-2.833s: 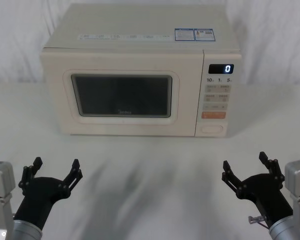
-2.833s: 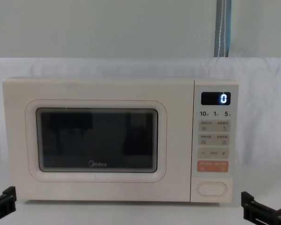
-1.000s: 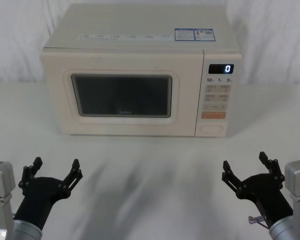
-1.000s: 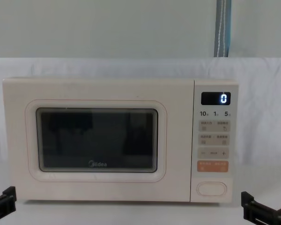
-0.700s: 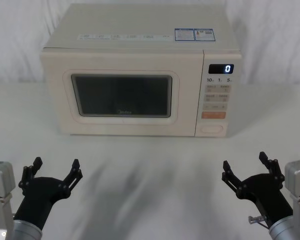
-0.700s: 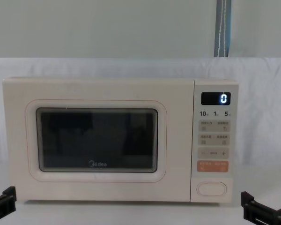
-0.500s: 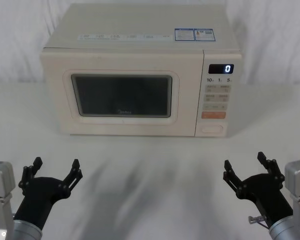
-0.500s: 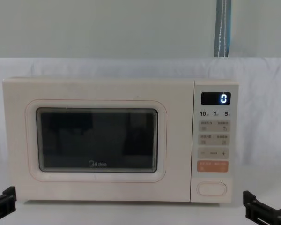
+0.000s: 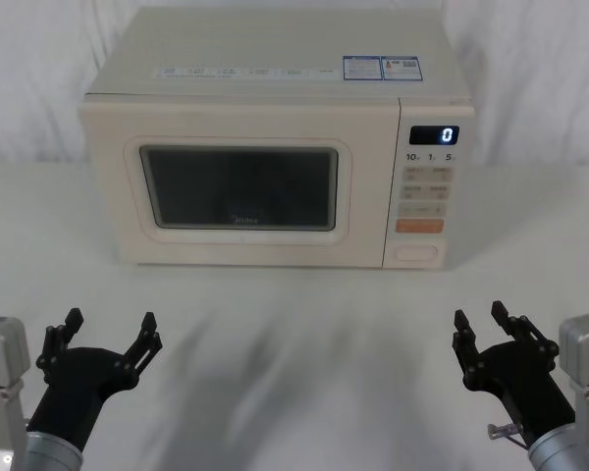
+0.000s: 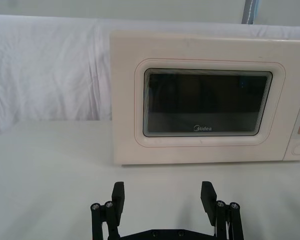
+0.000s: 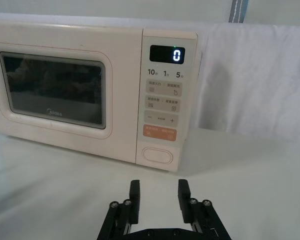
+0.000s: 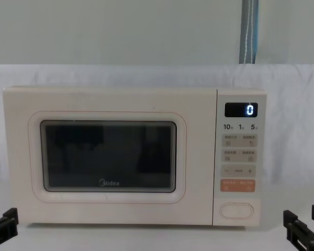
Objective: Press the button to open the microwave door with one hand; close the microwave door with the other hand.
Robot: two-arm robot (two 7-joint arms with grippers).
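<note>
smooth cream plastic microwave door (image 9: 240,201), glossy dark window (image 9: 239,187)

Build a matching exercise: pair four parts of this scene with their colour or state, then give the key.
Things:
1. microwave door
2. button
3. left gripper
4. right gripper

States:
A. fingers spread wide
B. fingers close together with a small gap
C. shut against the oven
D. cream oval under the orange key

Pairs: 1-C, 2-D, 3-A, 4-B

A white cloth (image 9: 294,353) covers the table and hangs as a creased backdrop behind it, with a plain grey wall (image 12: 120,31) above and a thin blue-grey vertical strip (image 12: 249,31) at its upper right.
</note>
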